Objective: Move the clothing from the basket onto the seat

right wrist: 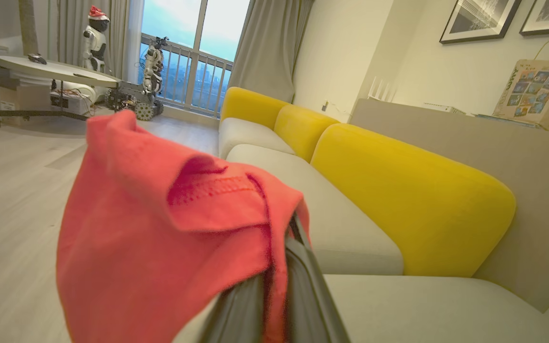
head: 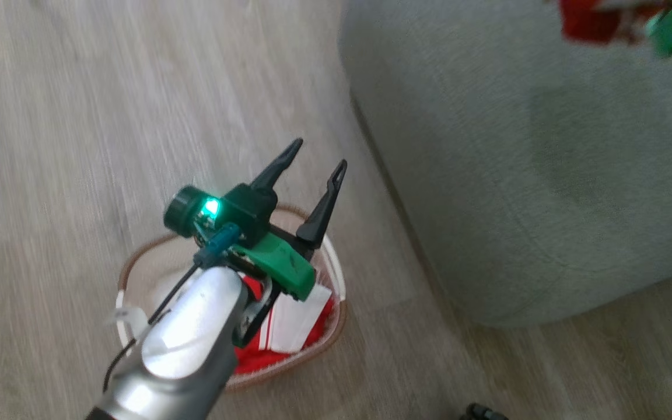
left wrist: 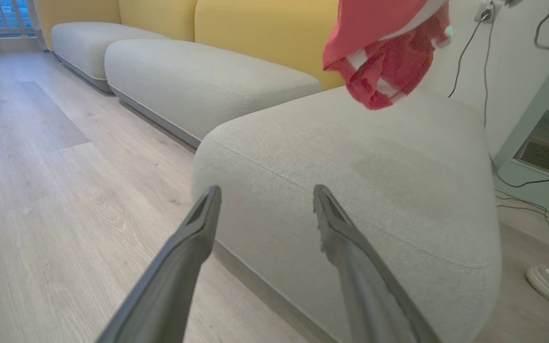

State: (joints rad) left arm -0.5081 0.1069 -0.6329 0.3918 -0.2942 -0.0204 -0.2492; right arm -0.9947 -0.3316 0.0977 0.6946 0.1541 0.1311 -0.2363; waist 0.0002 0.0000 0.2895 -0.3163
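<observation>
Wood-look floor [head: 79,116] under everything. Grey-green seat [head: 517,175] takes the right half of my head view, rounded edge toward me, stitched seam along it in the left wrist view [left wrist: 350,190]; more cushions line up beyond it with yellow backrests [right wrist: 412,200] behind. Basket [head: 152,274] sits on the floor just beside the seat's edge, at my lower left, partly hidden by the left forearm. One red-and-white garment [head: 295,321] lies inside it, bunched at the side nearer the seat, white panel up. Second garment [right wrist: 160,228] is out of the basket and in the air: it hangs from the right gripper [right wrist: 288,238], whose fingers are pinched together on a fold of the red fabric. Left wrist view has it dangling above the far part of the seat [left wrist: 379,52], not touching the cushion; in the head view it's a blurred red patch at the top edge [head: 587,20]. Left gripper [head: 319,154] hovers above the basket's far rim, fingers spread wide with nothing between them, pointing toward the seat's edge [left wrist: 266,190]. A person's shoe [left wrist: 548,281] is on the floor past the seat's far corner.
</observation>
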